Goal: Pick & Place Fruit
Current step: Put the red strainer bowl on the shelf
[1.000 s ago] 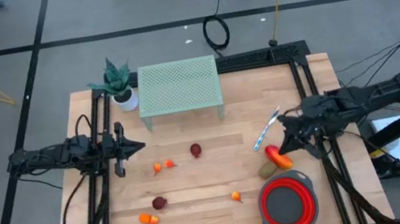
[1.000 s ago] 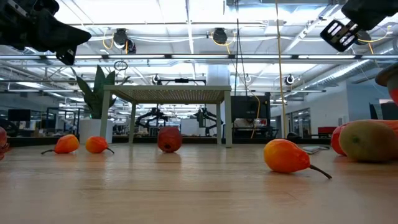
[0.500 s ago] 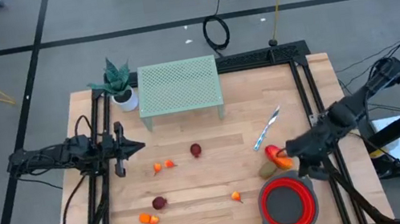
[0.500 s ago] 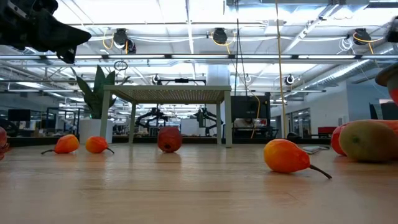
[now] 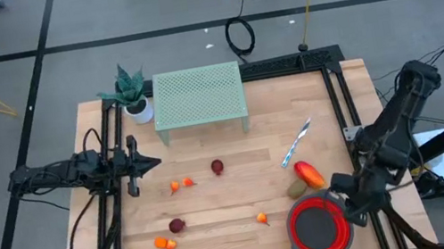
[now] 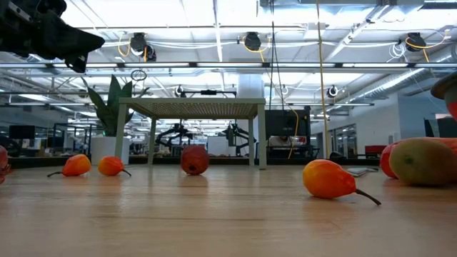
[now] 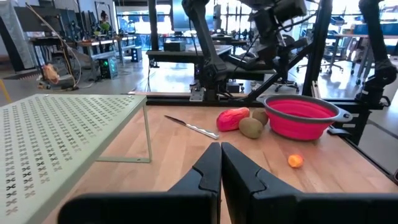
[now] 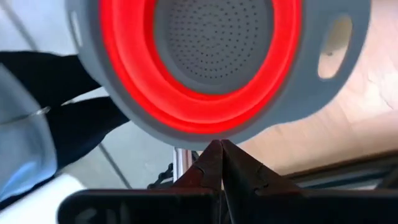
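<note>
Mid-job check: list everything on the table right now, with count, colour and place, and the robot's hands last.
Small pear-shaped fruits: five, orange, two left of centre, three toward the near edge.
Round fruits: two, dark red, one centre, one near-left.
Oval fruit: one, red-orange, right of centre.
Oval fruit: one, brownish-green, touching the red-orange one.
Bowl: one, red with grey rim, near-right corner.
Knife: one, blue-white, right.
Rack: one, pale green, far centre.
Potted plant: one, green, far left.
Left hand: shut, left side.
Right hand: shut, beside the bowl.
</note>
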Action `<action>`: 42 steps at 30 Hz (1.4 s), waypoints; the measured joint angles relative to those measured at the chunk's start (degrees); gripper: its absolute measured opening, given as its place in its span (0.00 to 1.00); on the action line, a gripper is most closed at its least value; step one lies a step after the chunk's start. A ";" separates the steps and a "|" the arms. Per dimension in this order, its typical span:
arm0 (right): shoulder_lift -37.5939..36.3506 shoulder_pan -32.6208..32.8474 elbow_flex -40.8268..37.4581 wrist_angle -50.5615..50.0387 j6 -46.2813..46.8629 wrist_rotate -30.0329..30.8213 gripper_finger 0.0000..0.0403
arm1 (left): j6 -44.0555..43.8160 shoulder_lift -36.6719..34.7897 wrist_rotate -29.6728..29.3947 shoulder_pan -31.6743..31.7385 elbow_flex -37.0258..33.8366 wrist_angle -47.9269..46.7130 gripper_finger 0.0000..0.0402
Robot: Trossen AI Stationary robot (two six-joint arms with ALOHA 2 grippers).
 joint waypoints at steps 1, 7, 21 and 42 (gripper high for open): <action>1.12 0.35 0.96 -0.96 1.25 0.04 0.00 | 0.00 -0.01 0.00 0.00 0.01 -0.01 0.02; 7.68 1.19 5.67 -5.25 6.42 -0.03 0.00 | 0.04 0.00 0.00 0.00 0.00 0.00 0.02; 11.94 1.17 6.37 -6.90 10.62 -5.86 0.00 | 0.09 -0.01 -2.91 -0.01 0.00 -0.01 0.02; 11.86 1.19 6.31 -8.30 6.97 -5.88 0.10 | 0.00 0.00 -4.50 0.01 -0.01 -0.01 0.02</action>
